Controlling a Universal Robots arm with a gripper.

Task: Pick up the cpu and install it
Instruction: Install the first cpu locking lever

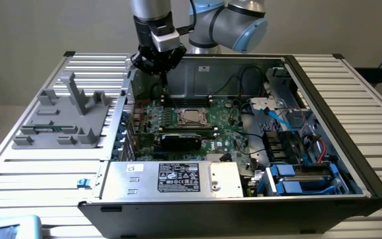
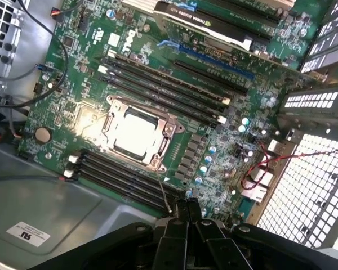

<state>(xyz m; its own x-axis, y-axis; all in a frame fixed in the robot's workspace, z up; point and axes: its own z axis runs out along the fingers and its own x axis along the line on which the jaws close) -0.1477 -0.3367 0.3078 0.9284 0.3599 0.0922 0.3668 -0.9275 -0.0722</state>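
Observation:
The cpu (image 1: 192, 117) is a shiny silver square lying inside the metal-framed socket (image 1: 192, 110) on the green motherboard of the open computer case (image 1: 324, 99). In the wrist view the cpu (image 2: 136, 135) gleams brightly within the socket frame (image 2: 168, 130). My gripper (image 1: 163, 79) hangs above the board's back left part, to the exterior view's left of the socket and apart from it. Its fingers (image 2: 183, 212) are shut together with nothing between them.
Black memory slots (image 2: 174, 93) run on both sides of the socket. A black graphics card (image 1: 181, 139) lies in front of it, and a silver power supply (image 1: 177, 177) sits at the case front. A grey fixture (image 1: 68, 117) stands on the slatted table beside the case.

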